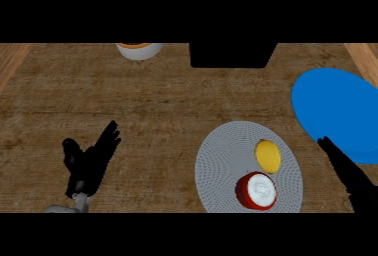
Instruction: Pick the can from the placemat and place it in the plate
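**Counter and Surroundings**

The counter top [148, 100] is mottled brown and evenly lit. Lighter wooden strips run at the far corners, one beyond the left hand [88, 160] and one [365, 55] beyond the right hand [347, 175]. A black block [232, 55] sits at the far edge, between the two hands' lines.

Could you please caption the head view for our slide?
Open right hand nears red can and lemon on grey placemat; blue plate beside.

The can [256, 190], red-walled with a white top, stands upright on the round grey placemat [221, 165], just left of the right hand's fingers [341, 162] and apart from them. The blue plate [332, 107] lies above those fingertips, its lower edge just beside them.
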Robot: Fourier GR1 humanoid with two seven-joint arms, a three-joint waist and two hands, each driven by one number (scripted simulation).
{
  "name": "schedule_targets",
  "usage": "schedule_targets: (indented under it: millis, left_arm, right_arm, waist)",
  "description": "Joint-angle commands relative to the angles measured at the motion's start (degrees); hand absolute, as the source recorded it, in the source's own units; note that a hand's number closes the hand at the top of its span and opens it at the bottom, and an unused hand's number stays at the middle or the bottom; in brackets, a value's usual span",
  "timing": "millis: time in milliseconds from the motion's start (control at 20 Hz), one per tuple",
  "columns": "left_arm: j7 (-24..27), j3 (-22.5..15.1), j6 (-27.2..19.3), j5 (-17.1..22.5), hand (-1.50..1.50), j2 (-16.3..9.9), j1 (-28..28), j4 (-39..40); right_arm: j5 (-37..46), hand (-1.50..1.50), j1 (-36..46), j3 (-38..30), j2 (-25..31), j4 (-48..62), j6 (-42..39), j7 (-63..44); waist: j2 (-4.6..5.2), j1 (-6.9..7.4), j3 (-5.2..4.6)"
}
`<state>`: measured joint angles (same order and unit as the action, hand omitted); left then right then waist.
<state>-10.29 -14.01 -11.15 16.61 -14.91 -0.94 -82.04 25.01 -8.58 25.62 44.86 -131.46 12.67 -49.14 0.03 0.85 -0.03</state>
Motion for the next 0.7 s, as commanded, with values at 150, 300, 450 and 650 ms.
schedule_targets:
  millis: [150,300,450,650]
  left_arm:
    - [-0.4,2.0,2.6,0.1,0.0,-0.5,1.6,0.0]
    - [-1.7,2.0,1.1,-1.7,0.0,1.1,-0.6,0.6]
    - [-1.8,1.1,-0.3,-3.1,0.0,3.7,1.2,-1.0]
    - [0.7,2.8,3.6,-3.3,0.0,2.5,2.7,0.7]
  right_arm:
    - [6.5,-1.5,9.7,8.6,-11.9,4.3,-7.7,-11.8]
    - [7.1,-1.5,8.2,9.3,-15.7,11.1,-6.6,-6.0]
    - [8.8,-1.5,7.9,8.4,-18.3,13.2,-7.5,-4.9]
    - [13.8,-1.5,7.8,10.0,-21.1,10.7,-10.9,-9.1]
  waist:
    - [-0.01,-0.39,-0.01]
    - [0.01,-0.63,0.02]
    - [-0.02,-0.74,0.03]
    - [-0.06,-0.79,0.01]
